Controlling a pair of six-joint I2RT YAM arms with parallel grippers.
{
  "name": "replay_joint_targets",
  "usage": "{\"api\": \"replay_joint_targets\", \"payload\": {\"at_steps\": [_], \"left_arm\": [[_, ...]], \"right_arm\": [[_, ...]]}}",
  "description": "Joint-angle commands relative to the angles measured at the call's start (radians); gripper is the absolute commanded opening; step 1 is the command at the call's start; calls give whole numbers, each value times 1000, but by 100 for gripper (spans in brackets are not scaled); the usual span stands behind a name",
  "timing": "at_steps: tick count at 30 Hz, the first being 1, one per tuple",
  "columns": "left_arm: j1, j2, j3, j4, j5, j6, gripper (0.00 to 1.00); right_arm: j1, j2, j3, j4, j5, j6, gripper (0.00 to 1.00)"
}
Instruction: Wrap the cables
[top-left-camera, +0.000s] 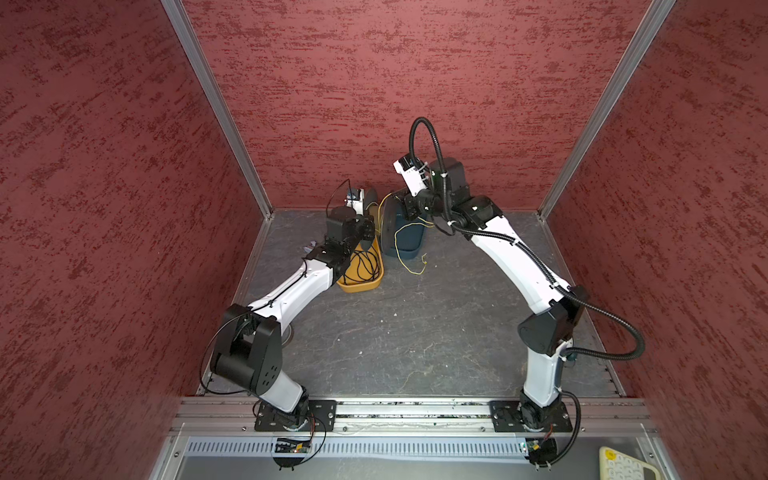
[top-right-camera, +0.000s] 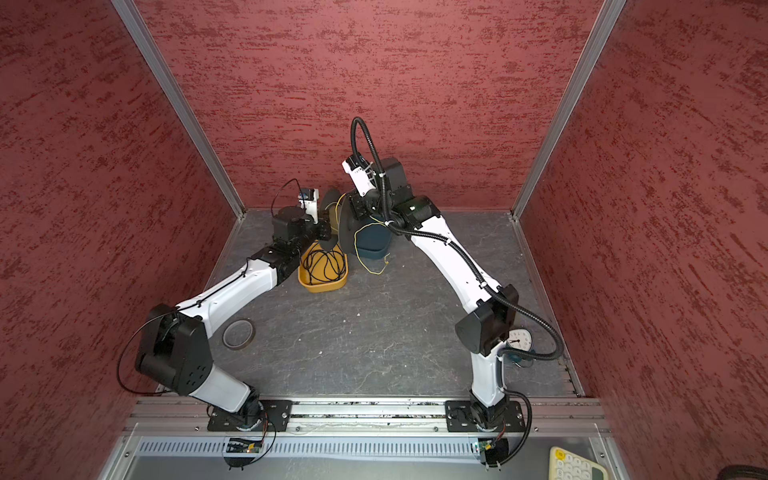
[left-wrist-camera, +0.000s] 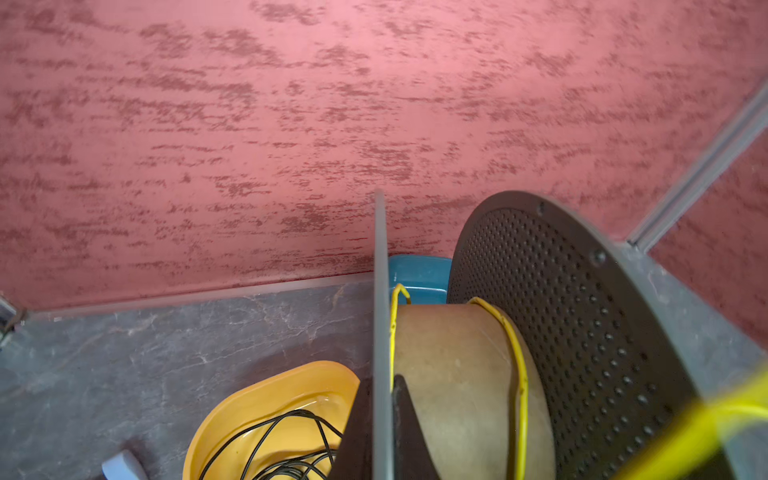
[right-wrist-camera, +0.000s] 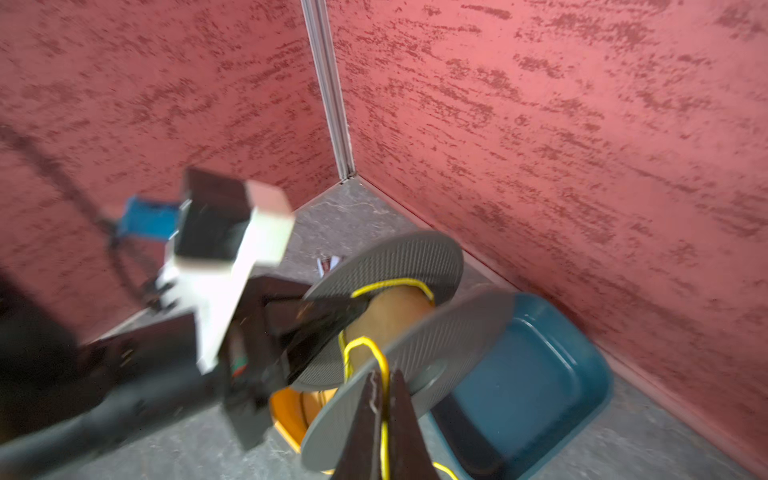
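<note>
Right wrist view, right tool (right-wrist-camera: 384, 376) pinched tight on yellow cable (right-wrist-camera: 361, 340), left tool (left-wrist-camera: 380, 386) clamping spool (right-wrist-camera: 419, 353) flange, orange tray (top-left-camera: 359, 287) at spool's seven o'clock in a top view.

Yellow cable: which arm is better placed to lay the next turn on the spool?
Right, likely. The right gripper pinches the yellow cable at the spool rim and can guide it; the left gripper is clamped on the spool flange, holding it.

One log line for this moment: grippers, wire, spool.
step: wrapping | left gripper: shut on spool flange | right gripper: shut on yellow wire | spool core: few loose turns | tail: on table
</note>
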Motion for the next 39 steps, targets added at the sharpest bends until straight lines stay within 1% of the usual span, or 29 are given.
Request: {"api": "replay_joint_targets", "payload": {"at_steps": [1,3,5,7,10,12,14,16,20,22,24,29,32,34,37,39], "left_arm": [[-46,-49,-31,31,-6,137,0],[-67,-65,-48,31,-11,165,0],[-89,-75,-56,22,-41,187,0],[-104,-91,-60,14,-54,208,0],[-108,-129,-82,10,-37,203,0],[-107,-155,-95,7,-16,202,0],[-109,-179,-98,-8,-6,202,0],[-109,-207,-101,-15,11,194,0],[-98,-234,-97,-29,43,171,0],[-69,-232,-75,-68,97,122,0],[-48,-231,-62,-77,140,88,0],[-39,-226,-30,-116,162,91,0],[-39,-229,-18,-142,155,100,0],[-39,-232,-17,-153,146,102,0],[-35,-232,-18,-160,147,102,0],[-36,-227,-8,-174,150,102,0]], "right_arm": [[-32,40,104,-42,112,-91,0],[-54,70,134,-56,117,-77,0],[-78,100,167,-81,121,-63,0],[-98,116,168,-85,142,-54,0],[-135,146,167,-101,185,-44,0],[-167,162,154,-102,177,-24,0],[-197,170,120,-85,140,3,0],[-221,175,67,-56,51,13,0],[-242,177,-26,6,-82,25,0],[-247,174,-69,35,-166,32,0],[-249,160,-117,69,-217,40,0],[-253,81,-267,181,-259,53,0],[-255,34,-345,218,-273,47,6],[-260,9,-393,244,-273,53,7],[-261,-19,-449,256,-278,43,13],[-264,-44,-490,276,-275,44,20]]}}
